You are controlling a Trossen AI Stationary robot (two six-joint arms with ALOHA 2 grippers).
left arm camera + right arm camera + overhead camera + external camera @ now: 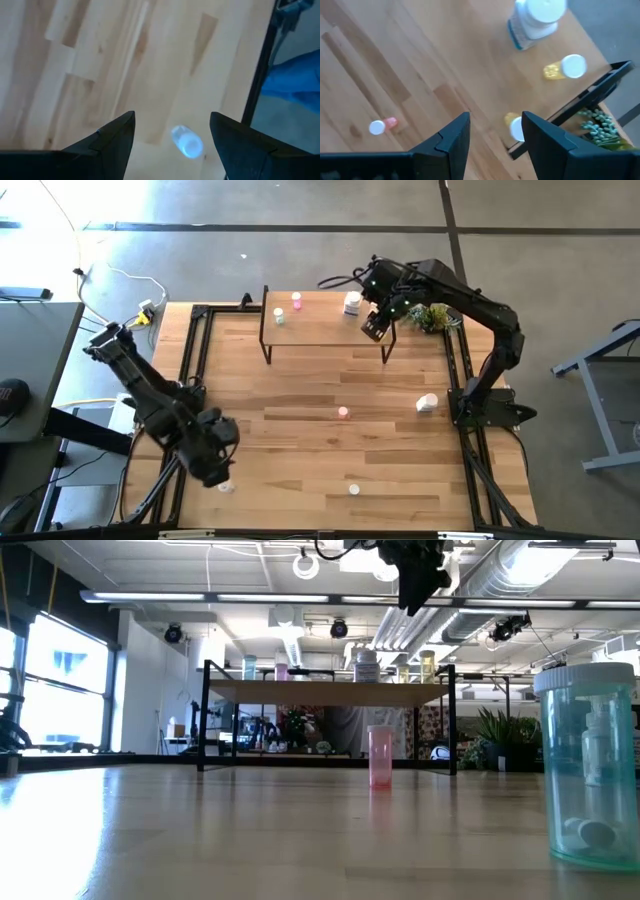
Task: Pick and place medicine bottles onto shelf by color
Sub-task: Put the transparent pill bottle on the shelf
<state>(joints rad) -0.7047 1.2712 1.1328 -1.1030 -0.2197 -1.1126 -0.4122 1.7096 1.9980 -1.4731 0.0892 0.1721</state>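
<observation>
Pale wood tabletop with matt, streaked grain; shelf of similar light wood on thin black metal legs; beneath the left gripper, a translucent plastic bottle

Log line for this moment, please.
left gripper open over bottle | right gripper open, empty, above shelf

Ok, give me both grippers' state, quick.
Left gripper: open, empty, above a small bottle on the table.
Right gripper: open, empty, over the shelf.
</observation>
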